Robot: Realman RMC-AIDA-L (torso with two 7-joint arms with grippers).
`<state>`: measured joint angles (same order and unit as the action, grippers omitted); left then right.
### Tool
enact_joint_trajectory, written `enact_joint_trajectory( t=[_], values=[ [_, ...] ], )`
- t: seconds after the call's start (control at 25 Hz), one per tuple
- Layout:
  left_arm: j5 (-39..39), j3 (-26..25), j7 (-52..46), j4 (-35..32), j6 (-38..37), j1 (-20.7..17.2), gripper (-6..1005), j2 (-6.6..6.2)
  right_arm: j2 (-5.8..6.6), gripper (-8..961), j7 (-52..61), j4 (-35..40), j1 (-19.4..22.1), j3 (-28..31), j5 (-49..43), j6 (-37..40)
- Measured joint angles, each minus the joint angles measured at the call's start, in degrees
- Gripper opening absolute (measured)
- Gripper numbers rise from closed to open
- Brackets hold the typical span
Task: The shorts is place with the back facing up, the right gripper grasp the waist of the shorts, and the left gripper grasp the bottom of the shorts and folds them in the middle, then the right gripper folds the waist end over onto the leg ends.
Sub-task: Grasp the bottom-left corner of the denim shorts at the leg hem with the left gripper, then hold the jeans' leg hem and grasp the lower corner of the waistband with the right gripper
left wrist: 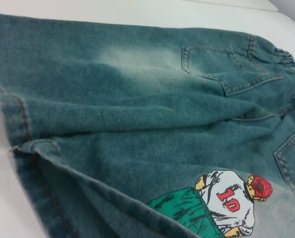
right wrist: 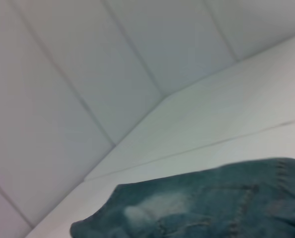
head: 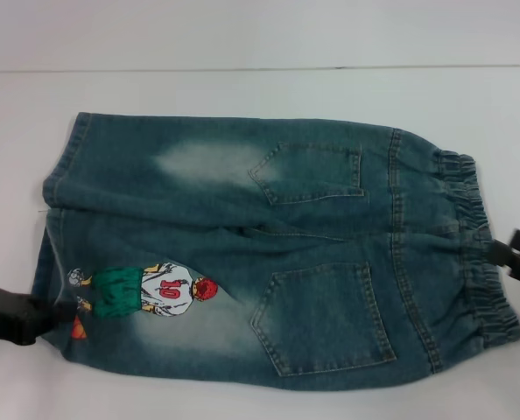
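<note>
I see the faded blue-green denim shorts (head: 260,254) spread flat on the white table (head: 242,96), back pockets up. My left gripper (head: 19,317) sits at the hem of the near leg, beside the printed footballer (head: 155,293); my right gripper (head: 518,254) hovers over the elastic waistband (head: 474,254). My left gripper is closed on the hem; I cannot tell my right gripper's grip state.
</note>
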<state>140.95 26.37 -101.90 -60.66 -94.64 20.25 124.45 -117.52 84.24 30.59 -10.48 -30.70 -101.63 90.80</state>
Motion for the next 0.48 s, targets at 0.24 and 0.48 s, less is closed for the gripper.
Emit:
enact_joint_trajectory(
  t=[0.24,0.48],
  values=[
    [-0.44,0.07,-0.02,0.02,-0.02,0.33,75,0.00,1.89,946,1.13,-2.97,4.34,1.63,-0.59,1.61],
    [-0.44,0.47,-0.35,0.02,-0.17,0.77,74,0.00,3.51,946,3.52,-3.02,5.53,3.03,-5.89,2.58]
  ],
)
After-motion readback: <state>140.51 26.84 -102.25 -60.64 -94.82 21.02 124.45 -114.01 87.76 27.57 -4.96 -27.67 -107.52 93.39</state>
